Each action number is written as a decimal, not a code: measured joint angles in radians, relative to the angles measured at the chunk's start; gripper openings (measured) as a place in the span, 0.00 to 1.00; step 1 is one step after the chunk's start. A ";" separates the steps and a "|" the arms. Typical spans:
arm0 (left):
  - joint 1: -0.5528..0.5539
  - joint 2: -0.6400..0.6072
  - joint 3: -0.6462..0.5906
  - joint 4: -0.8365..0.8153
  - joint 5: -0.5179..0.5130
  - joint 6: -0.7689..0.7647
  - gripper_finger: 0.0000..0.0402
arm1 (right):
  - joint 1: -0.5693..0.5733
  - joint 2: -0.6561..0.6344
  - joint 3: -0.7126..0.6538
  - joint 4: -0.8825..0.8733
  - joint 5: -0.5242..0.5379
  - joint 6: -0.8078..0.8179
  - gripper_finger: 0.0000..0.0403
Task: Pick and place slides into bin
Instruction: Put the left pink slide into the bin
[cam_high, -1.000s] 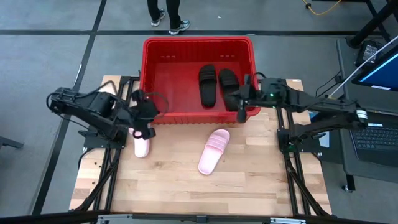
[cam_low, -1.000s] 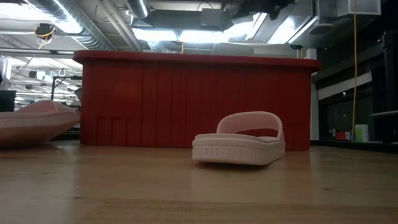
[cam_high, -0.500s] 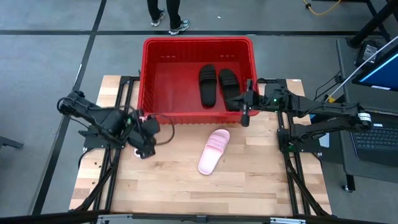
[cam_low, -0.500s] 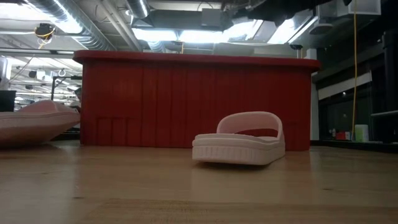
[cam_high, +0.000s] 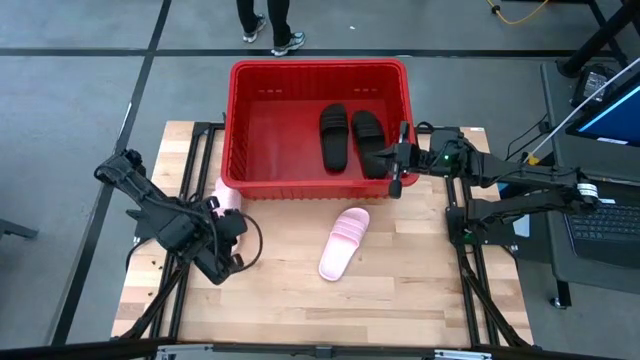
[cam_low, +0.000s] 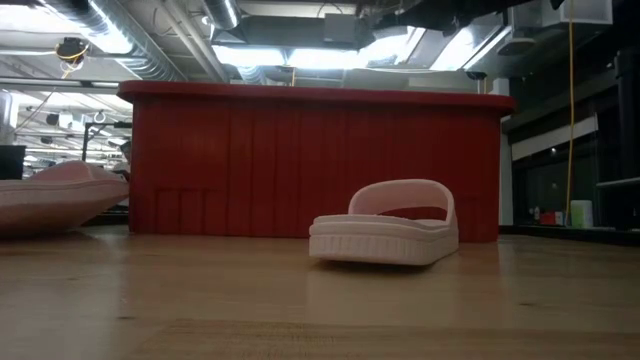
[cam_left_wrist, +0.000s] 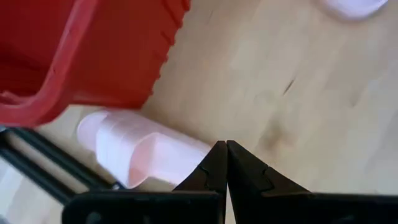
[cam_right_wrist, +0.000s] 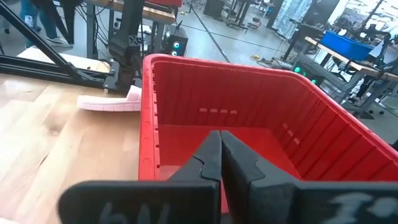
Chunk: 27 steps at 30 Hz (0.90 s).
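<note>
The red bin (cam_high: 245, 130) stands at the table's far side with two black slides (cam_high: 334, 136) (cam_high: 368, 140) lying flat on its floor. One pink slide (cam_high: 344, 243) lies sole-down mid-table and also shows in the low view (cam_low: 385, 225). The other pink slide (cam_high: 229, 194) lies by the bin's near left corner, partly hidden under my left arm. My left gripper (cam_left_wrist: 225, 144) is shut and empty, its tips just over that slide (cam_left_wrist: 143, 152). I cannot tell if they touch. My right gripper (cam_right_wrist: 219, 134) is shut and empty above the bin's near right corner (cam_high: 392, 165).
The bin's tall walls (cam_low: 310, 165) stand between the table's near half and the black slides. Bare wooden tabletop (cam_high: 300, 295) lies near the front edge. A person's legs (cam_high: 268, 25) stand on the floor beyond the bin. A desk with a monitor (cam_high: 610, 110) stands at the right.
My left arm has swung from the bin's near left corner toward the table's near edge, passing over the left pink slide. My right gripper has drawn back a little toward the table's right edge. None of the slides has moved.
</note>
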 joint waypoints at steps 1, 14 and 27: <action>0.000 0.000 -0.020 0.000 0.002 0.000 0.00 | 0.000 0.000 0.000 0.002 0.000 0.000 0.02; 0.018 -0.001 -0.184 0.000 -0.113 -0.167 0.00 | 0.000 0.000 0.000 0.006 -0.001 0.025 0.02; 0.041 -0.008 -0.218 0.000 -0.040 -0.277 0.13 | 0.001 0.001 0.001 0.003 -0.001 0.022 0.02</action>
